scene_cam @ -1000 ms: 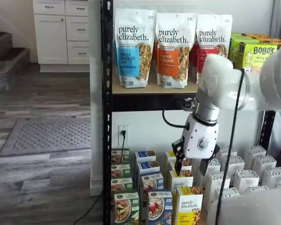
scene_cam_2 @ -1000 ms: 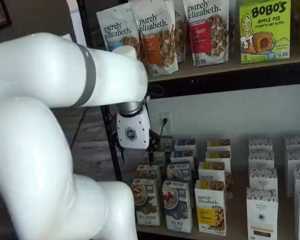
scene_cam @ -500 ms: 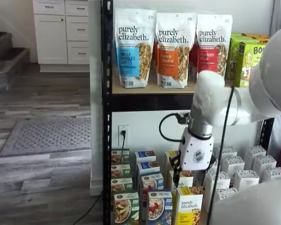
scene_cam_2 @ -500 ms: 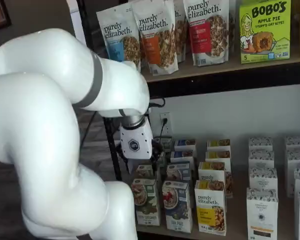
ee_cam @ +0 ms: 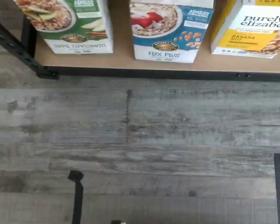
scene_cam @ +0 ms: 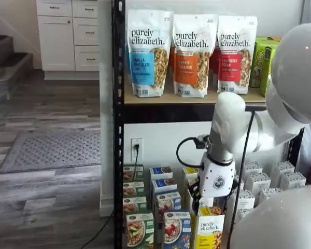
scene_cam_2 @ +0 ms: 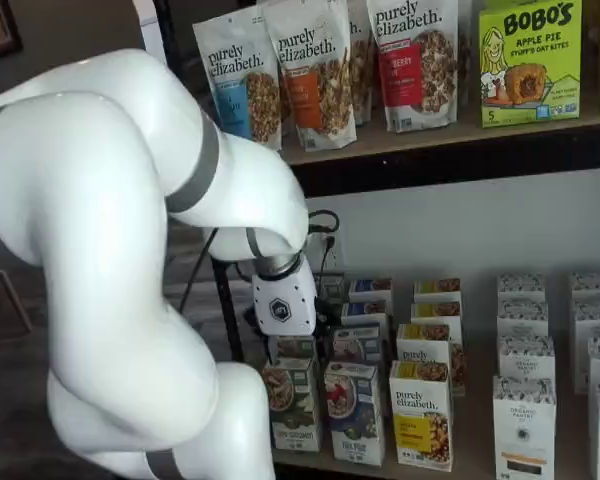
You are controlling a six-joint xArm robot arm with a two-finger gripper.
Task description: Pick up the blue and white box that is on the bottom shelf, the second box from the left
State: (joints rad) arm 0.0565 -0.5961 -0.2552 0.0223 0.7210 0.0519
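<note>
Glossy rectangular blue and white box [ee_cam: 169, 30] stands on tan board shelf [ee_cam: 126, 58].

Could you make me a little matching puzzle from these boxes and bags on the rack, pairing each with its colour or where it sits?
Things:
1. Flax Plus box
2. apple cinnamon box
3. banana nut box
4. granola bags

Descriptions:
A. yellow and white, front row
B. upper board, standing upright
C. blue and white, bowl with red berries
D. green and white, nearest the rack's black post

Pairs: 1-C, 2-D, 3-A, 4-B
</note>
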